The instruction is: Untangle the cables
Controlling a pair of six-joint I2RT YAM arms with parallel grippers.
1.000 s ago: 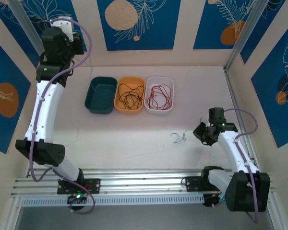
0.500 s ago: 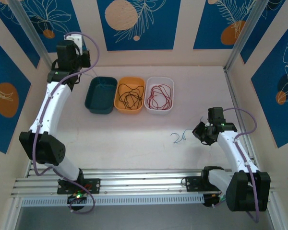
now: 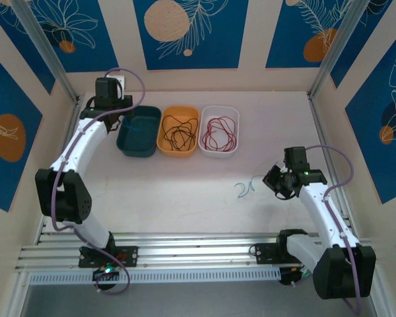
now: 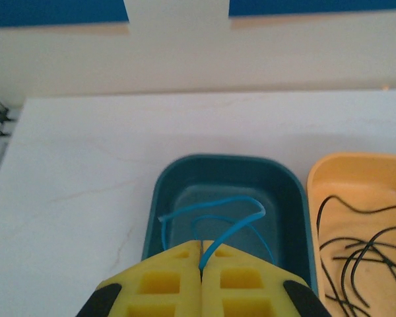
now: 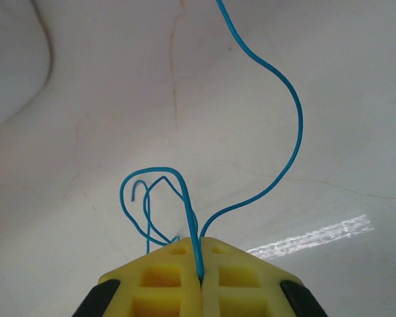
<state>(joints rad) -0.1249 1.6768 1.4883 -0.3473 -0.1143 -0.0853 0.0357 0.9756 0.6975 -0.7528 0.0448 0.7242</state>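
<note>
The cables are distributed over three bins and the table [image 3: 185,211]. The black cables [image 3: 178,132] are coiled in the orange bin [image 3: 178,154], and the red cables [image 3: 220,132] are coiled in the white bin [image 3: 219,154]. These bins are set side by side at the far part of the table, with the teal bin [image 3: 137,156] directly to the left of the orange one.

The left gripper [image 4: 200,254] is positioned at the edge of the teal bin. Its yellow fingers [image 4: 165,281] are pressed fully together, and the first blue cable [image 4: 218,202] is pinched in the seam between them. This cable is looped out over the inside of the teal bin; whether it rests on the bin floor cannot be told.

The right gripper [image 5: 200,261] is held low over the right side of the table, well apart from the bins. Its jaws are likewise fully closed, and the second blue cable [image 5: 301,125] is clamped between them. From the grip, one strand is led away in a wide curve across the table, and shorter loops are formed to the left of it. In the top view, this cable is seen on the bare table just beside the gripper.
</note>
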